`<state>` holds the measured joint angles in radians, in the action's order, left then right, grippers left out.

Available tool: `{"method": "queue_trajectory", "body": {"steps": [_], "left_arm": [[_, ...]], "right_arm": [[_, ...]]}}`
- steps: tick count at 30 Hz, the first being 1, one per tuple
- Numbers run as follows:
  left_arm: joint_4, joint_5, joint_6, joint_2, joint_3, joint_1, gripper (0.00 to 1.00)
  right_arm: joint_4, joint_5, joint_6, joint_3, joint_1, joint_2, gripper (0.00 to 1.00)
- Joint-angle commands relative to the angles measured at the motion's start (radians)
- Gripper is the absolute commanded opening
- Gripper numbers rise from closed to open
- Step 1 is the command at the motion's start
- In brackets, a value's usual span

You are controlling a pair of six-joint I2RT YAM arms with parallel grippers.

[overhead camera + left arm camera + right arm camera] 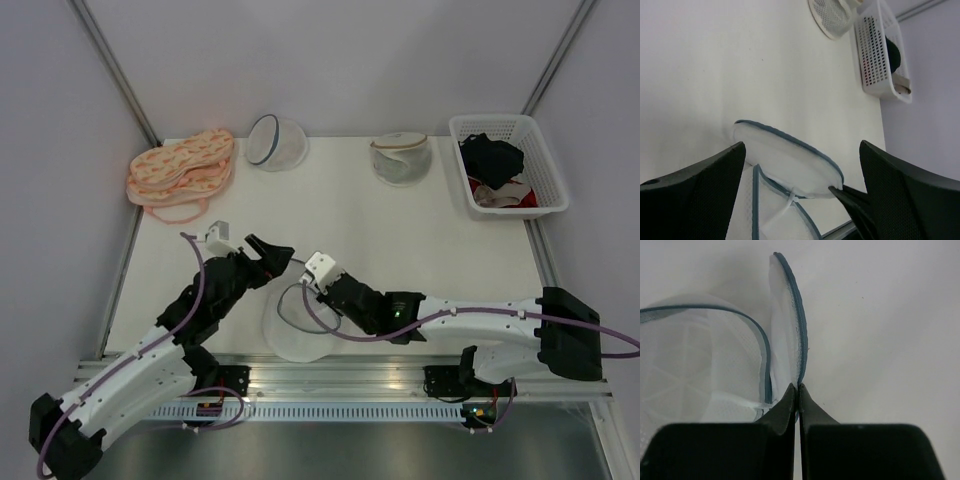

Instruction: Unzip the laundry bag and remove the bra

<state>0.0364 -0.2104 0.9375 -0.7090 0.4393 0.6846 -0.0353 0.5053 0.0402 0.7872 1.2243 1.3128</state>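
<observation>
Black fingers of my left gripper are wide apart, just over the laundry bag at the near table edge. My right gripper pinches the bag's blue-grey rim tight. Far right, the bra lies in a white basket.

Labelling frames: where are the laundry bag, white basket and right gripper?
laundry bag (700, 370): right wrist view, mesh wall.
white basket (872, 55): left wrist view, perforated side wall.
right gripper (799, 386): right wrist view, where its jaws meet.
</observation>
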Motion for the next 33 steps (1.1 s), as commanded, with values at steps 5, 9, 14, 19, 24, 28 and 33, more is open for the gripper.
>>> {"method": "queue_trajectory", "body": {"steps": [5,9,14,19,24,28,33], "left_arm": [[0.187,-0.178,0.087,0.201,-0.004,-0.003,0.99],[0.238,-0.188,0.093,0.213,0.003,-0.003,0.99],[0.255,-0.192,0.09,0.23,0.007,-0.003,0.99],[0.257,-0.172,0.081,0.226,0.009,-0.003,0.99],[0.257,-0.149,0.072,0.226,0.012,-0.003,0.99],[0.264,-0.132,0.064,0.246,0.012,-0.003,0.99],[0.252,-0.093,0.037,0.24,0.012,-0.003,1.0]], "right_arm": [[-0.08,0.23,-0.157,0.076,0.173,0.066,0.0],[-0.098,-0.03,-0.142,0.087,0.236,0.011,0.0],[-0.207,-0.306,-0.059,0.145,0.264,-0.053,0.0],[-0.307,-0.433,0.001,0.207,0.308,0.019,0.59],[-0.279,-0.412,0.044,0.185,0.308,0.0,0.98],[-0.307,-0.181,0.12,0.181,0.308,-0.07,0.98],[-0.412,0.236,0.24,0.237,0.308,-0.15,0.98]]}}
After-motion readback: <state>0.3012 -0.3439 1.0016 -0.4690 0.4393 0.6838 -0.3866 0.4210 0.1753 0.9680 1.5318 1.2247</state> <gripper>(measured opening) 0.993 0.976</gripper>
